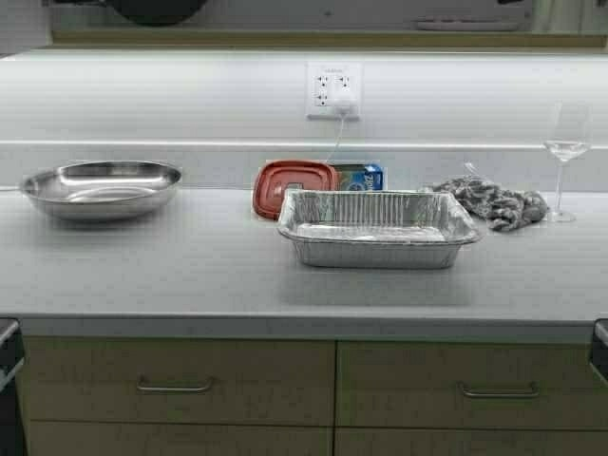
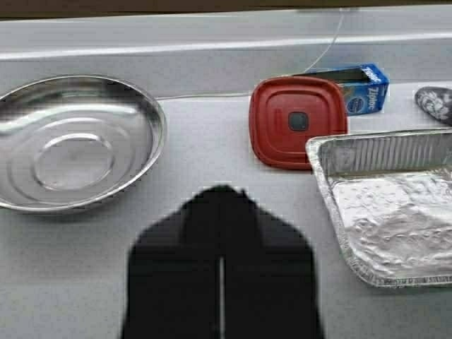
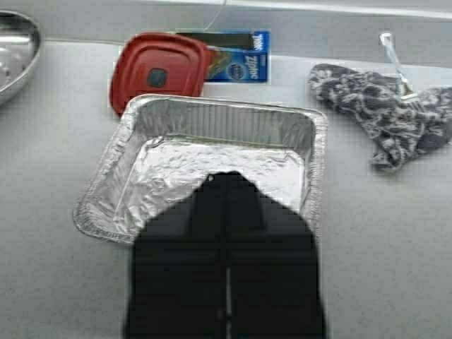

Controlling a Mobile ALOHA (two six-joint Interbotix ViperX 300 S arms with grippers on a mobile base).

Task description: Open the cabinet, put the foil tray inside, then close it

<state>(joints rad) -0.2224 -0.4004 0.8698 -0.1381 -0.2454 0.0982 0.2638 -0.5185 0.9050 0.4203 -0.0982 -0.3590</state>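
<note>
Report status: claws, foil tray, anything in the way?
Left claw shut over bare counter, right claw shut above foil tray. Tray on counter, not held. Red lid leans behind it; cabinet doors not in view.

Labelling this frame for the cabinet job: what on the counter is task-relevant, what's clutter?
Job:
foil tray, empty, mid-counter
wall cabinet: only a dark strip of its underside shows

Lying about:
steel bowl
red lid
blue box
grey patterned cloth
wine glass
floor drawers
</note>
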